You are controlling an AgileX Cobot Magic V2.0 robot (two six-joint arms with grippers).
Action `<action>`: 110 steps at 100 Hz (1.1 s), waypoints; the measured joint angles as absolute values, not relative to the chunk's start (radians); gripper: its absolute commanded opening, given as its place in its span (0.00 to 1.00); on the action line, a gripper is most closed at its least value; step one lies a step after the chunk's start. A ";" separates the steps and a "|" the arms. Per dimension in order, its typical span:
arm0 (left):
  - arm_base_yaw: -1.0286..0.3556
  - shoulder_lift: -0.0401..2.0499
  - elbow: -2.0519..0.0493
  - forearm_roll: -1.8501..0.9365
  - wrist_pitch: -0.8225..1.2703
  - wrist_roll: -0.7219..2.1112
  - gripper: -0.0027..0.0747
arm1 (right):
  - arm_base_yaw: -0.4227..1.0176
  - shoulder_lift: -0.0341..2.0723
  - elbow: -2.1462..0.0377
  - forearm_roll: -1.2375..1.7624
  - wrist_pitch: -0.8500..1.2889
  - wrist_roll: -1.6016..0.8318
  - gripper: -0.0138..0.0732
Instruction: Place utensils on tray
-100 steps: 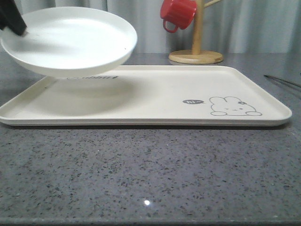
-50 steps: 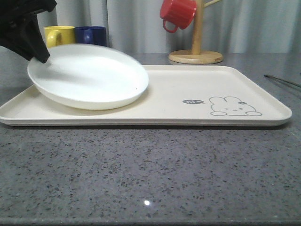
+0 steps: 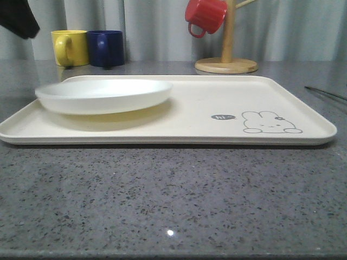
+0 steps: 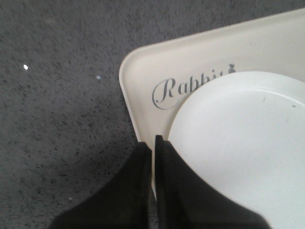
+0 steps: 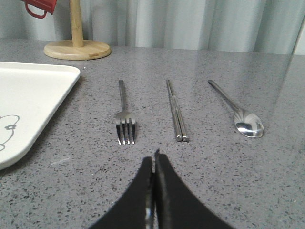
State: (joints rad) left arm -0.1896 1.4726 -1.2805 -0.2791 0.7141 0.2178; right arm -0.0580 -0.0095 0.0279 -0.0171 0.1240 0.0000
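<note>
Front view: the plate (image 3: 104, 95) lies on the left portion of the tray (image 3: 227, 132), slightly tilted or not fully settled as far as the frame shows, with a shadow beneath its near edge. The tray rests flat on the counter (image 3: 173, 200). A yellow mug (image 3: 69, 47) and a blue mug (image 3: 105, 48) stand on the counter behind the tray; a red mug (image 3: 205, 16) hangs on the wooden mug stand (image 3: 226, 64).

Left wrist view: the left gripper (image 4: 153, 143) has its jaws closed together with nothing between them, positioned just beside the rim of the plate and above the tray corner bearing the "Rabbit" script (image 4: 190, 86). The plate is released.

Right wrist view: the right gripper (image 5: 153, 160) has its jaws pressed together, holding nothing, and hangs over the bare counter. Ahead of it lie the fork (image 5: 124, 112), the chopsticks (image 5: 176, 112) and the spoon (image 5: 240, 117), side by side, apart from one another, all beside the tray and off it.

Assessment: one of four items is placed. Three remain: fork, chopsticks, spoon. The fork lies nearest the tray. The right jaws must open before any pickup. All three are thin, flat metal items lying flush on the counter, so grasping is likely to be difficult.
</note>
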 measured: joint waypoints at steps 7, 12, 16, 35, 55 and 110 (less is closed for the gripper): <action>-0.190 1.417 -1.271 -0.264 0.701 0.218 0.01 | -0.058 -0.010 0.028 -0.017 0.124 0.000 0.09; -0.190 1.375 -1.255 -0.258 0.681 0.218 0.01 | -0.058 -0.010 0.028 -0.017 0.124 0.000 0.09; -0.190 1.336 -1.234 -0.251 0.656 0.218 0.01 | -0.058 -0.010 0.028 -0.017 0.124 0.000 0.09; -0.190 1.141 -1.080 -0.234 0.516 0.218 0.01 | -0.058 -0.010 0.028 -0.017 0.124 0.000 0.09; -0.190 0.916 -0.883 -0.231 0.428 0.218 0.01 | -0.058 -0.010 0.028 -0.017 0.124 0.000 0.09; -0.190 0.355 -0.530 -0.231 0.483 0.218 0.01 | -0.058 -0.010 0.028 -0.017 0.100 0.000 0.09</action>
